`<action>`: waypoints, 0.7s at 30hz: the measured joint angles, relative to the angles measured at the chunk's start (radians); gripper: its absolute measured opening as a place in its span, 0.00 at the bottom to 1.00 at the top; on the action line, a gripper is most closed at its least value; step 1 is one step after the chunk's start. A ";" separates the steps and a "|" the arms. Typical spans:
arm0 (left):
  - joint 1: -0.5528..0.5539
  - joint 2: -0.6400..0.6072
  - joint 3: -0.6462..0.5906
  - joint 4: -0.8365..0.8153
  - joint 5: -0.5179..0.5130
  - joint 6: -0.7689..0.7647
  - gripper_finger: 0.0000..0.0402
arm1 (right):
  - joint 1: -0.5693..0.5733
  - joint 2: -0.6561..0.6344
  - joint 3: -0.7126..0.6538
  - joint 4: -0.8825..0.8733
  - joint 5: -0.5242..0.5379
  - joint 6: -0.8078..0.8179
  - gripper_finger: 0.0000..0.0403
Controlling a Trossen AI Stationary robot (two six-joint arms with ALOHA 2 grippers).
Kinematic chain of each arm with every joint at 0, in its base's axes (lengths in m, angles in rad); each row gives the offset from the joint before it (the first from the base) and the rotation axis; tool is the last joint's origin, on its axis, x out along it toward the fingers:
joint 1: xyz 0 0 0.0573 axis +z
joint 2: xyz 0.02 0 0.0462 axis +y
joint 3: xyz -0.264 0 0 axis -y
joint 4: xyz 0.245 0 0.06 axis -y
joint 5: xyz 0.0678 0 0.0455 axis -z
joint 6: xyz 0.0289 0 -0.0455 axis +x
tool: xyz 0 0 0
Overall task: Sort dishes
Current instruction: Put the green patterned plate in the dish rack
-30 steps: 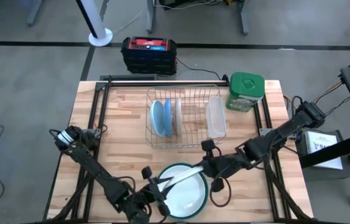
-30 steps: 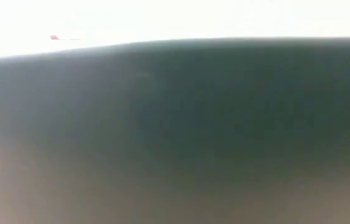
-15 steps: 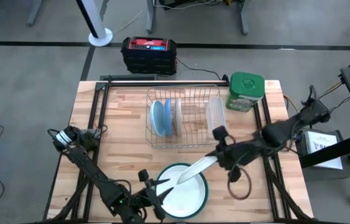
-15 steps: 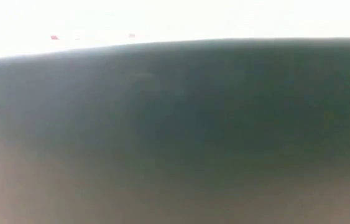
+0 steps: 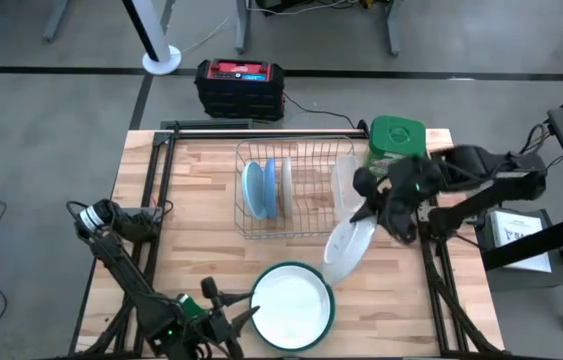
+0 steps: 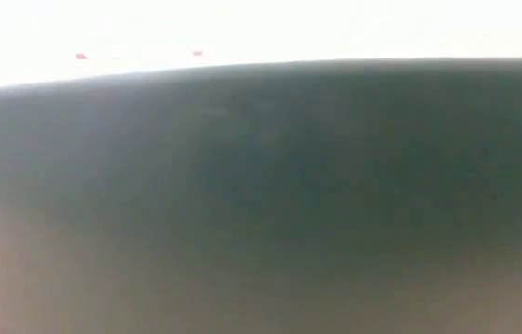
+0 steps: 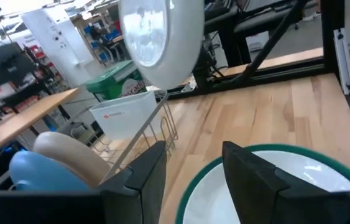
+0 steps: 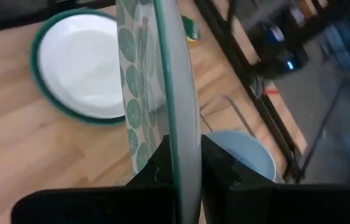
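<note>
Between the right gripper's (image 8: 184, 165) fingers: a plate (image 5: 348, 248) clamped edge-on, jaws narrow on its rim. Plate is off the table (image 5: 191, 200), tilted, hanging just beside the rack's (image 5: 296, 190) near-right corner; the rim gripped is the end nearest the green-lidded container (image 5: 394, 146). Right wrist view shows a leaf pattern on one face and a thin green edge.

Below and ahead of that gripper, the large teal-rimmed plate (image 5: 293, 304) lies flat on the table at the near edge, well apart from the held plate.

Left gripper (image 5: 229, 322) is raised over the table's near edge, just beside the teal-rimmed plate's rim, jaws apart, nothing between them. Its wrist view has the plate rim right past its fingertips (image 7: 244, 163).

Rack, beyond both grippers: a blue plate (image 5: 254, 189) and a cream plate (image 5: 284, 187) stand upright side by side at its left end. A clear tub (image 5: 347, 188) rests at its right end, near the right gripper.

Low view is blocked by something dark; can't tell anything from it.
</note>
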 joint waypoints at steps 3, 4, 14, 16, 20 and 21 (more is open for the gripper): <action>-0.002 -0.001 0.000 -0.016 -0.004 -0.004 0.36 | -0.122 0.004 0.024 -0.020 -0.114 -0.117 0.05; -0.002 -0.001 0.000 -0.025 -0.014 -0.005 0.36 | -0.161 0.008 0.034 -0.038 -0.140 -0.162 0.05; -0.002 -0.022 0.000 -0.175 -0.159 -0.007 0.36 | -0.453 0.111 0.095 -0.097 -0.317 -0.516 0.05; -0.002 -0.034 0.000 -0.218 -0.176 -0.025 0.36 | -0.489 0.152 0.124 -0.130 -0.323 -0.582 0.05; -0.002 -0.068 0.000 -0.290 -0.186 -0.078 0.36 | -0.542 0.237 0.190 -0.177 -0.321 -0.726 0.05; -0.002 -0.074 0.000 -0.303 -0.187 -0.087 0.36 | -0.551 0.256 0.206 -0.180 -0.321 -0.755 0.05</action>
